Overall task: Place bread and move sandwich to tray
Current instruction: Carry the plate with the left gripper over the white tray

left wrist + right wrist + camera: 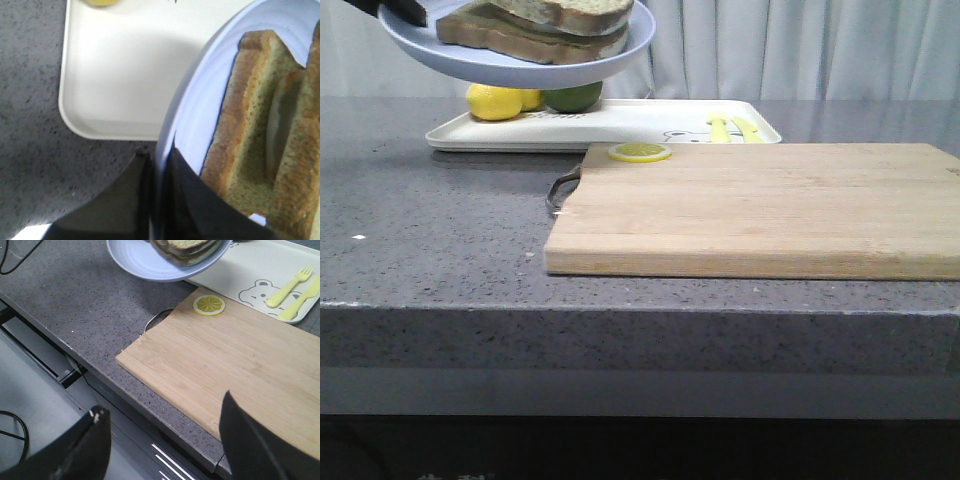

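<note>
My left gripper (156,165) is pinching the pale blue plate's (200,100) rim, jaws closed on it, holding the sandwich (265,150) aloft above the tray (110,75). My right gripper (165,440) is hanging partly open over the cutting board (225,360), gripping nothing.

Front camera sits low at counter height; wrist cameras look down (all share the tray (620,125))

- Cutting board (760,208) sits at the table's (430,240) near edge, toward three o'clock.
- Lemon slice (640,152) lies on the board's far corner at eleven o'clock.
- Tray (620,122) lies just behind the board, twelve o'clock.
- Plate (520,55) is up above the tray's nine o'clock end, sandwich (545,25) on it.
</note>
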`<move>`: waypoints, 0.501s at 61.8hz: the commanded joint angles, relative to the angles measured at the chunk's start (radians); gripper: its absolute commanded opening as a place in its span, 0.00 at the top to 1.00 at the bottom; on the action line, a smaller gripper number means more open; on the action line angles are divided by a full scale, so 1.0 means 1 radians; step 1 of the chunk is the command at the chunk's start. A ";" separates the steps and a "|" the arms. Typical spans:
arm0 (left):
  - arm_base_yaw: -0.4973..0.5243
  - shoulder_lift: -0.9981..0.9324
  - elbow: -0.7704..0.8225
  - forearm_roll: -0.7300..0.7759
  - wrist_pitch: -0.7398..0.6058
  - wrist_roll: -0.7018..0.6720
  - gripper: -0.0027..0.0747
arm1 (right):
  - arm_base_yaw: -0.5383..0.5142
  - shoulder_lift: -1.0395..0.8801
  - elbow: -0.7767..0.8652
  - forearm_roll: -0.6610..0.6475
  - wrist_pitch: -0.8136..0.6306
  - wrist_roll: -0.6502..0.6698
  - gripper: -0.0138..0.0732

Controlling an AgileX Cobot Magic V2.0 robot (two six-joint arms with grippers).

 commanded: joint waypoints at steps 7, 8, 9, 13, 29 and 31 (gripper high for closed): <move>-0.021 0.085 -0.208 -0.139 -0.042 -0.120 0.99 | -0.005 0.001 -0.020 0.015 -0.070 -0.006 0.28; -0.021 0.100 -0.225 -0.145 -0.042 -0.130 0.99 | -0.005 0.001 -0.020 0.015 -0.070 -0.006 0.28; -0.021 0.111 -0.236 -0.149 -0.044 -0.138 0.99 | -0.005 0.001 -0.020 0.015 -0.070 -0.006 0.28; -0.021 0.161 -0.283 -0.150 -0.047 -0.180 0.99 | -0.005 0.001 -0.020 0.015 -0.070 -0.006 0.28; -0.021 0.306 -0.401 -0.187 -0.053 -0.234 0.99 | -0.005 0.001 -0.020 0.015 -0.070 -0.006 0.28; -0.021 0.321 -0.412 -0.187 -0.047 -0.234 0.99 | -0.005 0.001 -0.020 0.015 -0.070 -0.006 0.28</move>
